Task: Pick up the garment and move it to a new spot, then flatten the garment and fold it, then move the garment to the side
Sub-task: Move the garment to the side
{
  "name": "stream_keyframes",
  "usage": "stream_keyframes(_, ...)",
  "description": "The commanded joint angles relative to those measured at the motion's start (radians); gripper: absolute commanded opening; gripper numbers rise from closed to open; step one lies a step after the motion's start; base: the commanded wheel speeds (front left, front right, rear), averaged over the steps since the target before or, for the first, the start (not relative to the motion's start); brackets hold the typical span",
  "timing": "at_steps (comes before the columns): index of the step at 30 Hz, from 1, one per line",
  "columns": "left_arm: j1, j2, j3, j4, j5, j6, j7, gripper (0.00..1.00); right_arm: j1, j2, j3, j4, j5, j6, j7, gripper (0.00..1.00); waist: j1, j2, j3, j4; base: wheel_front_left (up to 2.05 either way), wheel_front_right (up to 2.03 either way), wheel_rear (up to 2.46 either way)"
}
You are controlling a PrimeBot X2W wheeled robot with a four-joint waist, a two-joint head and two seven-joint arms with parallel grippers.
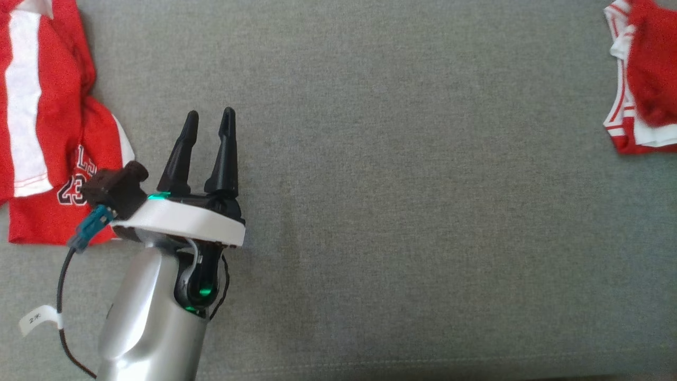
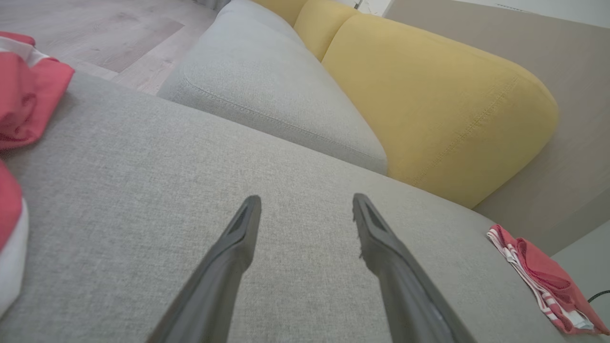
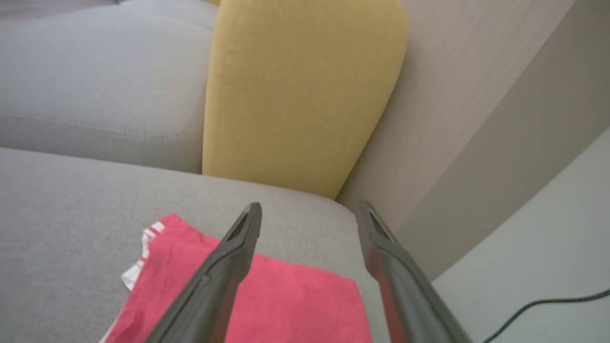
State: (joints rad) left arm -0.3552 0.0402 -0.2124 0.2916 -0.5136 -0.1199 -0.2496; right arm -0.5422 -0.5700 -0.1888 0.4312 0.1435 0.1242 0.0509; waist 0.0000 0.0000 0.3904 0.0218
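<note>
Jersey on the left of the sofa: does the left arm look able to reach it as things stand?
Probably yes: the left fingers are open and empty beside the jersey, with nothing between them.

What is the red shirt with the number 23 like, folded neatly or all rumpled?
Rumpled. The red jersey lies bunched and twisted on the grey cushion, not spread flat or squared up. Part of it runs off the head view's edge.
</note>
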Motion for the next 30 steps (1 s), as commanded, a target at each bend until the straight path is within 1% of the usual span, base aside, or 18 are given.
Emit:
stream_keyframes(1,-0.014,0.01,0.032,-0.028,-0.007,-0.002,-0.012,1.0,0.0,-0.02,0.01,-0.046,0.005,0.007,-0.011,1.0,0.0,0.0,-0.011,-0.001,0.0,0.0,0.0)
stream_keyframes(4,-0.005,0.01,0.035,-0.023,-0.013,-0.003,-0.012,1.0,-0.014,0.019,0.046,-0.098,0.01,0.007,-0.025,1.0,0.0,0.0,-0.04,0.0,0.0,0.0,0.0)
stream_keyframes(6,0.003,0.01,0.039,-0.024,-0.016,-0.003,-0.012,1.0,-0.021,0.059,0.08,-0.135,0.018,0.007,-0.036,1.0,0.0,0.0,-0.066,0.001,0.0,0.0,0.0)
stream_keyframes(13,0.042,0.01,0.054,-0.041,-0.018,0.004,-0.012,1.0,0.022,0.255,0.188,-0.241,0.054,0.007,-0.102,1.0,0.0,0.0,-0.164,0.021,0.0,0.0,0.0)
stream_keyframes(17,0.073,0.01,0.056,-0.052,-0.014,0.009,-0.012,1.0,0.092,0.363,0.227,-0.26,0.069,0.007,-0.154,1.0,0.0,0.0,-0.211,0.035,0.0,0.0,0.0)
stream_keyframes(20,0.099,0.01,0.059,-0.057,-0.01,0.012,-0.012,1.0,0.155,0.428,0.262,-0.257,0.075,0.007,-0.189,1.0,0.0,0.0,-0.239,0.042,0.0,0.0,0.0)
stream_keyframes(24,0.142,0.01,0.055,-0.064,-0.011,0.015,-0.012,1.0,0.237,0.482,0.279,-0.246,0.068,0.007,-0.236,1.0,0.0,0.0,-0.274,0.049,0.0,0.0,0.0)
stream_keyframes(25,0.162,0.01,0.05,-0.063,0.006,0.02,-0.012,1.0,0.275,0.497,0.287,-0.236,0.055,0.007,-0.254,1.0,0.0,0.0,-0.286,0.051,0.0,0.0,0.0)
stream_keyframes(30,0.205,0.01,0.03,-0.065,0.012,0.026,-0.012,1.0,0.349,0.516,0.287,-0.213,0.044,0.007,-0.286,1.0,0.0,0.0,-0.309,0.053,0.0,0.0,0.0)
